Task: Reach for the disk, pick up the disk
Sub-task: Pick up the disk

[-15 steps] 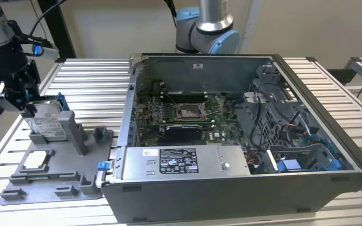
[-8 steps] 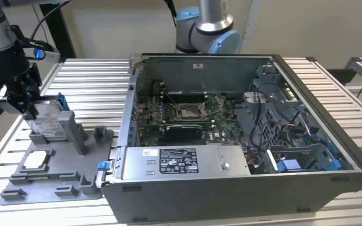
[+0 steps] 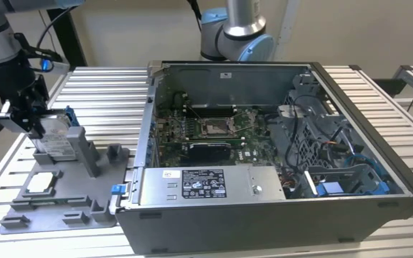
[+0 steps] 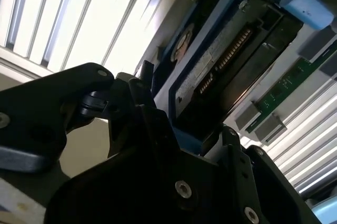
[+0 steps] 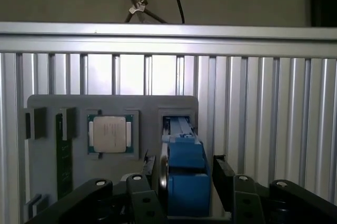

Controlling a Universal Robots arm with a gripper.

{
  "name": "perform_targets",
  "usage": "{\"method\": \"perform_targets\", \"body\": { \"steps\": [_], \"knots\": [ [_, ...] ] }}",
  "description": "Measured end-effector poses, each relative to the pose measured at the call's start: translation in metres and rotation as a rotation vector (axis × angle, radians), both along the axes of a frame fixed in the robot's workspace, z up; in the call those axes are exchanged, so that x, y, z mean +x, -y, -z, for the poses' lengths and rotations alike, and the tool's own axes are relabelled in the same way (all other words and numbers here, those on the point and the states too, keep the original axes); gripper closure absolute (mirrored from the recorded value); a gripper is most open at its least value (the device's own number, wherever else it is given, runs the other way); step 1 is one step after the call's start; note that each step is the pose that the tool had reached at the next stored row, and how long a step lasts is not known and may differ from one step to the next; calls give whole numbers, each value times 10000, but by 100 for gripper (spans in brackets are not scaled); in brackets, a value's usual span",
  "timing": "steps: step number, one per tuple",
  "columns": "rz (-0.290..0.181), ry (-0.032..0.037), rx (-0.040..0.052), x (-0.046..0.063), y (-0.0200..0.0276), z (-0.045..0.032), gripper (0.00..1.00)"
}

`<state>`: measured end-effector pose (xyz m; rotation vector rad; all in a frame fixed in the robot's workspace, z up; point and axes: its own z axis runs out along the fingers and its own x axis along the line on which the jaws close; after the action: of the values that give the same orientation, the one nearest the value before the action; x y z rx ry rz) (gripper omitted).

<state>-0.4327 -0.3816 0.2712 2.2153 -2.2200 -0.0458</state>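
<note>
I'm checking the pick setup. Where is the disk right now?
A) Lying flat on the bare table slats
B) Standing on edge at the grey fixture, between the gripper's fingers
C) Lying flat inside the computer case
B: the disk stands on edge at the grey fixture, and the gripper straddles it.

Nothing can really be read off anywhere, tbh. In the exterior view a black-and-white label [image 3: 203,184] is stuck on the grey box [image 3: 264,185] at 6 o'clock in the computer case [image 3: 350,212], with a small white sticker [image 3: 169,173] right beside it at its 9 o'clock, but the lettering is too tiny to be made out. Same goes for the pale label [image 4: 196,79] seen on the disk [image 4: 247,60] in the second wrist view and the faint marks on the chip [image 5: 109,134] in the first wrist view.
</note>
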Motion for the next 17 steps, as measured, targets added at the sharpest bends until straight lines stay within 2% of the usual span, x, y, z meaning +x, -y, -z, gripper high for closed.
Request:
{"method": "perform_targets", "body": {
  "steps": [17],
  "knots": [
    [0,0,0,0,0,25,0]
  ]
}}
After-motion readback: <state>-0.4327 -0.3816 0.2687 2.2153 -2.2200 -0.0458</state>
